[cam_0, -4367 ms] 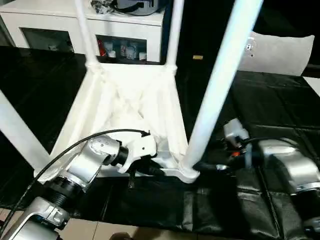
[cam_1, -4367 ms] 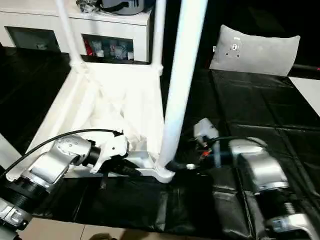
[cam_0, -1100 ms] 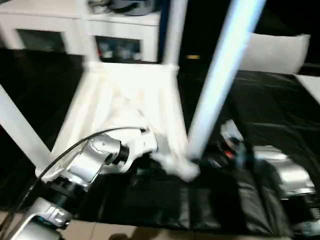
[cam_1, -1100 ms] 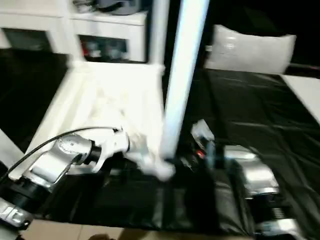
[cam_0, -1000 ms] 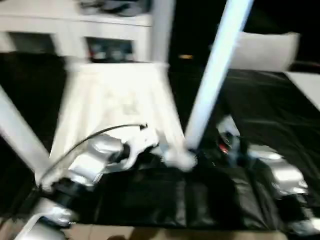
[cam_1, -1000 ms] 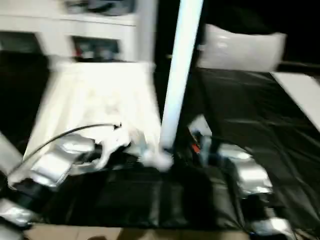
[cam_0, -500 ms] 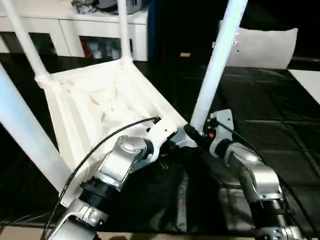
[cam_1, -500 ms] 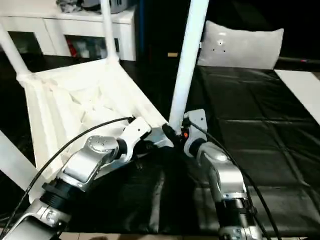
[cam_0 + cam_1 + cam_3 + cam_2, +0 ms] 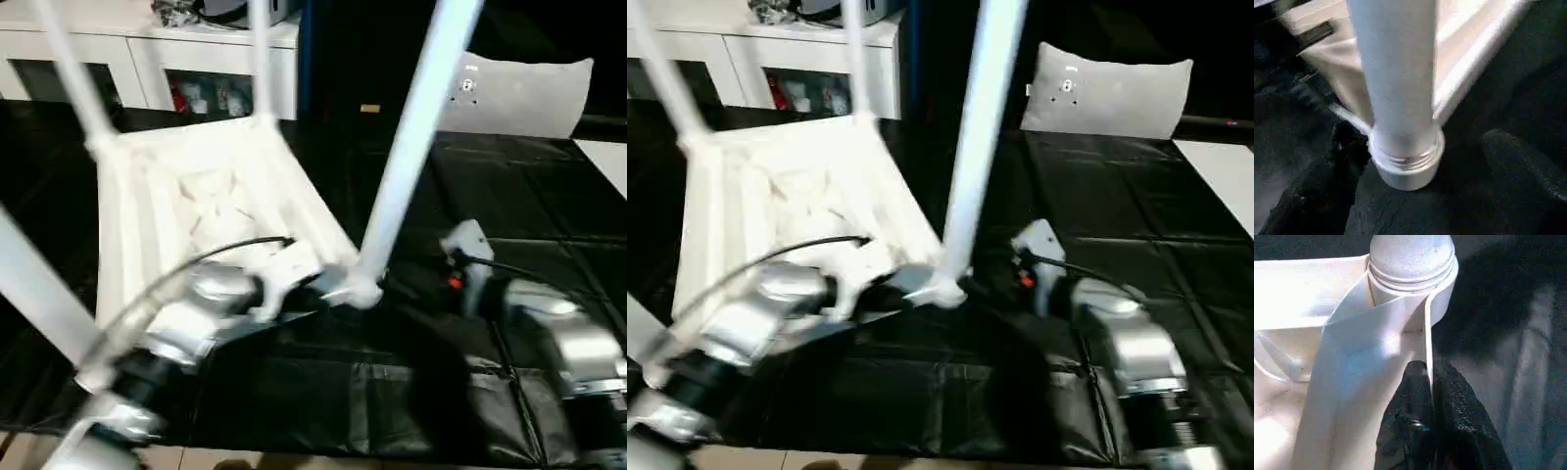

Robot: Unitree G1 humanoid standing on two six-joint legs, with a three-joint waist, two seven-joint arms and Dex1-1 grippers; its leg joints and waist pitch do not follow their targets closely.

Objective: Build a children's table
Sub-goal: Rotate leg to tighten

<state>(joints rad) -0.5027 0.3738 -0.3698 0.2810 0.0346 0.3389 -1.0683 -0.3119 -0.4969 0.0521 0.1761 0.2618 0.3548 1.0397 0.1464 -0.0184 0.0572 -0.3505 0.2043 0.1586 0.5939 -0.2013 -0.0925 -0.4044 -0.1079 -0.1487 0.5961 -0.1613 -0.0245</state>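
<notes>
The children's table lies upside down on the black mat, its white ribbed tabletop (image 9: 196, 206) facing up and several white legs standing in the corner sockets. The near right leg (image 9: 411, 127) rises from the corner socket (image 9: 1411, 264) closest to me. My left gripper (image 9: 1430, 391) is shut on the tabletop's thin rim just beside that socket. My right gripper (image 9: 1420, 134) stands open, one black finger (image 9: 1317, 191) on each side of the leg's base (image 9: 1403, 156), clear of it.
A white cabinet (image 9: 147, 59) with glass doors stands behind the table. A grey pillow (image 9: 519, 93) lies at the back right. The black mat (image 9: 509, 215) stretches to the right. Light floor (image 9: 20, 450) shows at the near edge.
My right gripper has spread its fingers and let go of the leg's base, and the arm has drawn back a little. The left gripper has stayed clamped on the rim while the tabletop swung.
</notes>
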